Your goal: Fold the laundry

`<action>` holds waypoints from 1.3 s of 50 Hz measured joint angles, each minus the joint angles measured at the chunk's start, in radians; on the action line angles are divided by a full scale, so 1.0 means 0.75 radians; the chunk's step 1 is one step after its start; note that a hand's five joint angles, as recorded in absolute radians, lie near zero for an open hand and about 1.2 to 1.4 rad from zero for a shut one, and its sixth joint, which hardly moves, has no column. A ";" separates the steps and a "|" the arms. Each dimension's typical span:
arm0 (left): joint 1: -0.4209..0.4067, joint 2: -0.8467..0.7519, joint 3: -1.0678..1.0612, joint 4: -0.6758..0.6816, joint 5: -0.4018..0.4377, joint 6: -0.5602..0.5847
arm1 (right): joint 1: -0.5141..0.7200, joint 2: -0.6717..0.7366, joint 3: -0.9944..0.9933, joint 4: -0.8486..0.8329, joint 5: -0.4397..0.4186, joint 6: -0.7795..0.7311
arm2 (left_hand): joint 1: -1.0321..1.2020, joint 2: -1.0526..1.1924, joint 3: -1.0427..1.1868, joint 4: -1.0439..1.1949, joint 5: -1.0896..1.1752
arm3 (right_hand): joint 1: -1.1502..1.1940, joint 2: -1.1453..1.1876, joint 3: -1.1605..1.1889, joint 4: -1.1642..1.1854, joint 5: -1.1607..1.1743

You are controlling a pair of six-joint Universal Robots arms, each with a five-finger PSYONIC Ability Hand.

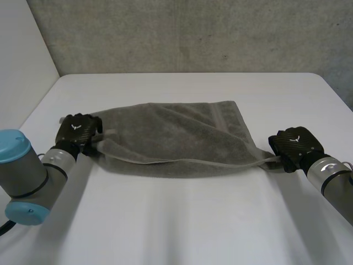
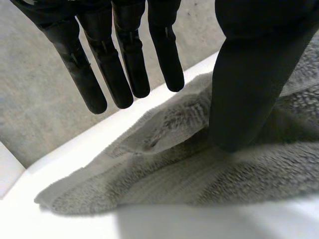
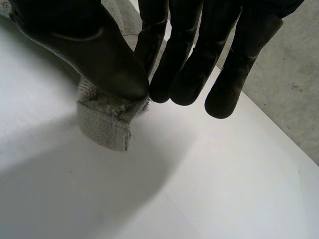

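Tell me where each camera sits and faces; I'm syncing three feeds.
Head view: between and behind the arms, looking down on the table and towel; the left hand and right hand show.
Left wrist view: on the left wrist, along the palm toward the towel; fingers straight.
Right wrist view: on the right wrist, along the palm; thumb and finger pinch a towel corner.
Shared: both wrist views show the towel.

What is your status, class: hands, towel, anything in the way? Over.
Right hand pinching towel corner. Left hand open, thumb on towel's other end. Towel lies on table between them. Nothing in the way.
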 measured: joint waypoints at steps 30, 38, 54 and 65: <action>0.032 0.205 -0.096 -0.093 -0.006 0.011 | -0.005 -0.114 -0.018 0.067 0.001 0.002 | 0.620 0.668 0.668 0.670 0.645 | 0.000 0.000 0.002 0.000 0.000; 0.101 0.536 -0.215 -0.409 -0.012 0.076 | -0.025 -0.292 -0.112 0.384 -0.050 -0.045 | 0.625 0.670 0.670 0.674 0.646 | 0.000 0.000 0.002 0.000 0.000; 0.210 1.164 -0.473 -1.272 -0.015 0.358 | -0.269 -0.606 -0.187 1.281 -0.222 -0.695 | 0.625 0.670 0.671 0.675 0.646 | 0.000 0.000 0.003 0.000 0.004; 0.201 1.294 -0.465 -1.459 -0.010 0.378 | -0.404 -0.743 -0.204 1.439 -0.294 -0.844 | 0.627 0.670 0.671 0.675 0.651 | 0.000 0.000 0.003 0.000 0.004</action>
